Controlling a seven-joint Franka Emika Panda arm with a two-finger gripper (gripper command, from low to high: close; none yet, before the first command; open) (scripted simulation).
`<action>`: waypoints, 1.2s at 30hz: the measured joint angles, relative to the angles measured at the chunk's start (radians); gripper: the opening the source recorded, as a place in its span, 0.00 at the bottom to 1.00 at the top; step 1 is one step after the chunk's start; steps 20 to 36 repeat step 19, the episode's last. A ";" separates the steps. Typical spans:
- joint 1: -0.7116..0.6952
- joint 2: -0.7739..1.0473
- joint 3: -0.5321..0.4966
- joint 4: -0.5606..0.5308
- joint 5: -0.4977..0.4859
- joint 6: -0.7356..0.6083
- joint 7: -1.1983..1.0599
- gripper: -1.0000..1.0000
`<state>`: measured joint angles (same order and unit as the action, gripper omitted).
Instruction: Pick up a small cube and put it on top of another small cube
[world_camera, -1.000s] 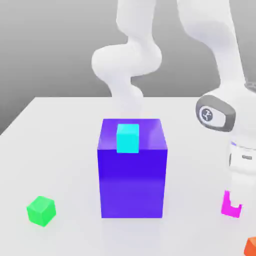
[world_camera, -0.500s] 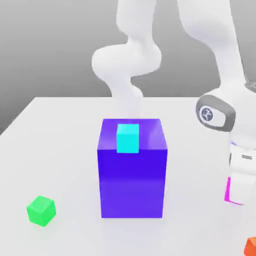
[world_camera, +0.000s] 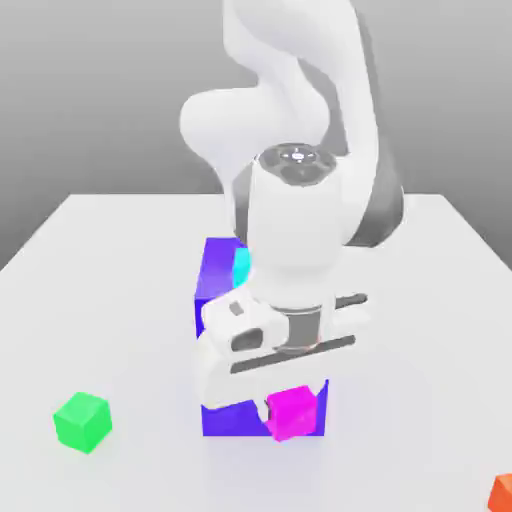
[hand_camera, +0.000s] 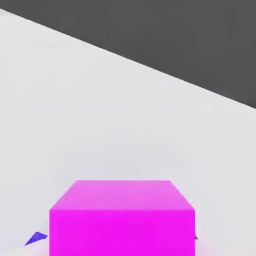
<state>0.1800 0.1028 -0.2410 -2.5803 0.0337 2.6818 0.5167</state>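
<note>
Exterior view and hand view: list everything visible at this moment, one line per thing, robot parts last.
Small cube: one, magenta, at the gripper, in front of the big block's lower face.
Big block: one, blue-purple, table centre, mostly behind the arm.
Cyan cube: one, on the big block's top, partly hidden.
Green cube: one, on the table at the exterior view's left.
Orange cube: one, at the lower right edge.
Table: one, white.
Gripper: one, white, carrying the small cube.

A magenta small cube (world_camera: 292, 414), blue-purple block (world_camera: 216, 270), green cube (world_camera: 81, 421), white table (world_camera: 120, 260).
</note>
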 joint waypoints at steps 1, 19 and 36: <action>-0.028 -0.006 -0.022 -0.001 0.003 -0.005 0.013 0.00; -0.353 0.127 -0.094 -0.001 0.188 0.109 0.026 1.00; -0.353 0.127 -0.094 -0.001 0.188 0.109 0.026 1.00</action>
